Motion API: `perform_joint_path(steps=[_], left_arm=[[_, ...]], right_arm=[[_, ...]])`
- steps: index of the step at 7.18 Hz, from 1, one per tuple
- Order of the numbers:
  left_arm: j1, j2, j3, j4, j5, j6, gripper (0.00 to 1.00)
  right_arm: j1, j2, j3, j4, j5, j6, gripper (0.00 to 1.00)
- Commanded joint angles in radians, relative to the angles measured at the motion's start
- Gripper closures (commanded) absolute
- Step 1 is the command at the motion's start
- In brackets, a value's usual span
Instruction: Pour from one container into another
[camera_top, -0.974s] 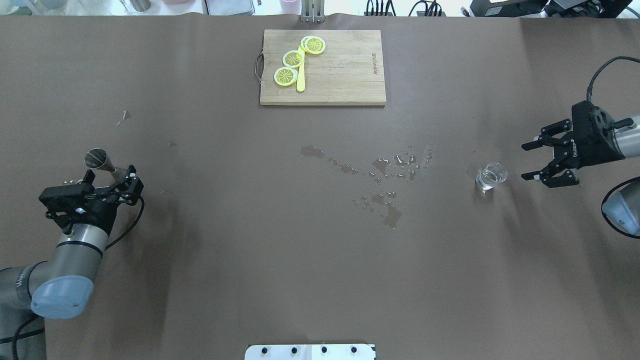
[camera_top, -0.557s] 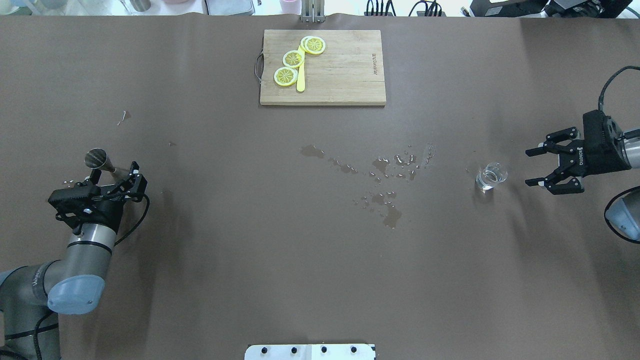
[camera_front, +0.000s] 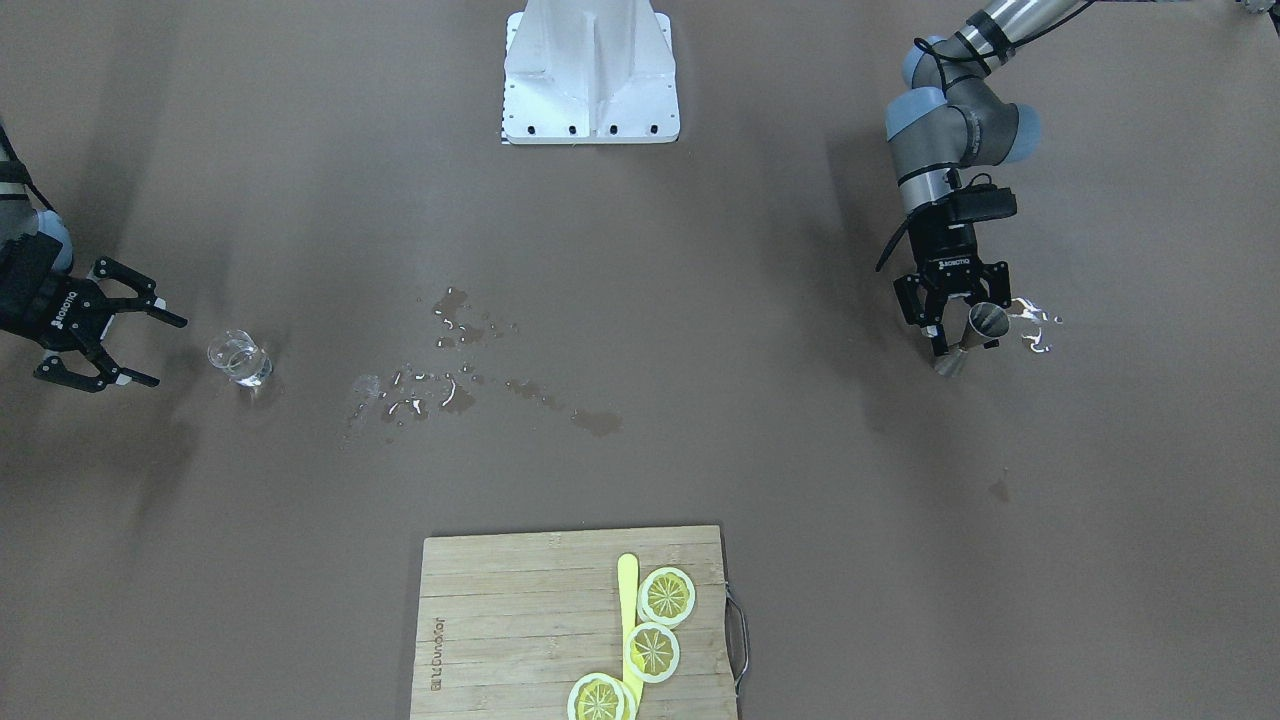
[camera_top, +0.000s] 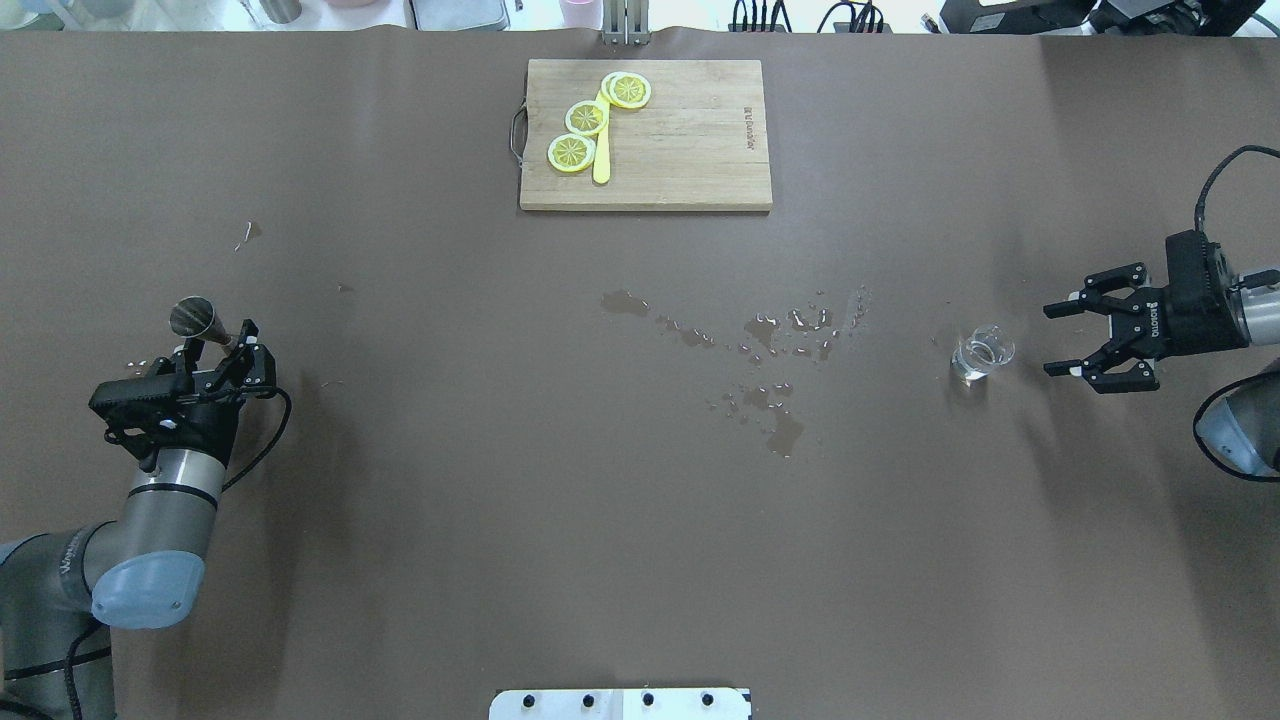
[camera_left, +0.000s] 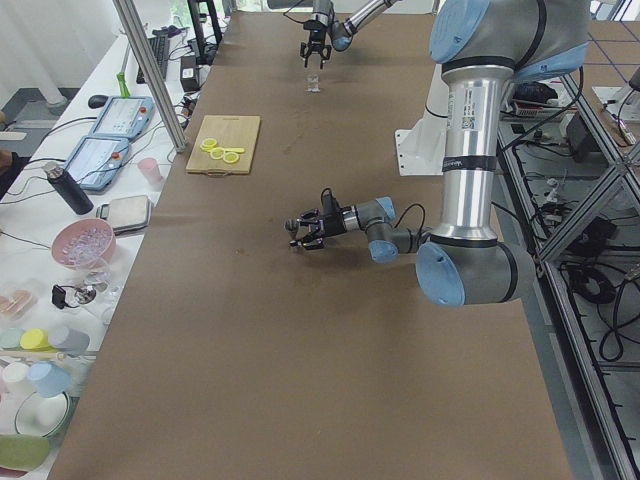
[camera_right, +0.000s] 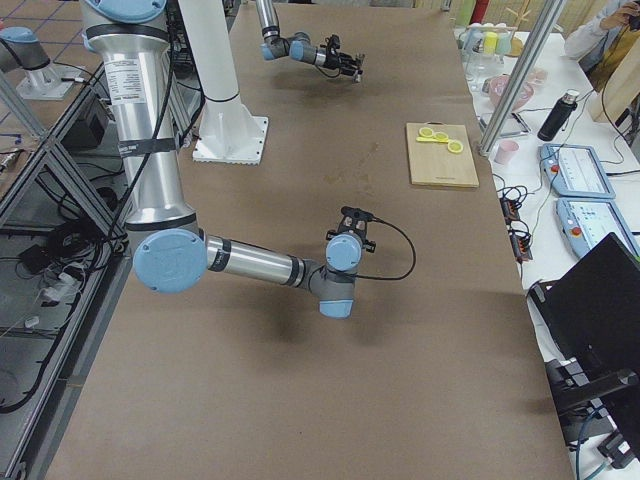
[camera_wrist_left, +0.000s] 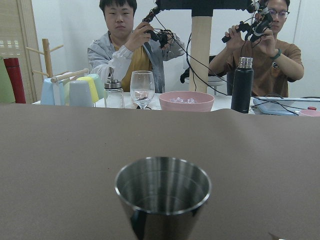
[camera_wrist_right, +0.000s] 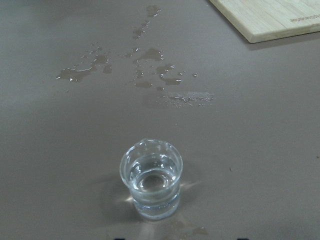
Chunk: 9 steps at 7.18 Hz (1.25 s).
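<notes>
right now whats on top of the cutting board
Lemon slices and a yellow stick-like utensil lie on the cutting board. The slices overlap the utensil's far end, so what kind of tool it is cannot be told.

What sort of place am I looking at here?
Most likely a robotics lab, not a kitchen: two robot arms at a covered table, operators holding wired devices, and tablets on the side bench.
</notes>
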Motion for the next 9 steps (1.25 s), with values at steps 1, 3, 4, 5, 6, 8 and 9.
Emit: perform_joint_path(steps=[1,3,4,5,6,8,9], left_arm=[[0.001,0.0,0.006,0.0,0.001,0.004,0.95],[-0.002,0.03,-0.039,-0.02,-0.007,0.186,1.0],[-0.002,0.043,-0.097,-0.134,-0.014,0.334,1.0],[-0.017,0.038,-0.103,-0.19,-0.032,0.484,1.0],[-0.036,0.034,-0.112,-0.266,-0.098,0.552,1.0],[-0.08,-0.026,-0.112,-0.367,-0.3,0.818,1.0],[-0.083,-0.113,-0.107,-0.364,-0.383,0.864,1.0]], right_arm=[[-0.012,0.046,-0.074,0.054,-0.02,0.0,0.2],[-0.054,0.067,-0.106,0.086,-0.07,0.002,0.2],[-0.055,0.067,-0.106,0.097,-0.069,0.005,0.2],[-0.057,0.069,-0.108,0.109,-0.069,0.015,0.2],[-0.057,0.072,-0.108,0.114,-0.069,0.02,0.2],[-0.063,0.078,-0.108,0.114,-0.086,0.02,0.2],[-0.071,0.078,-0.108,0.114,-0.101,0.02,0.2]])
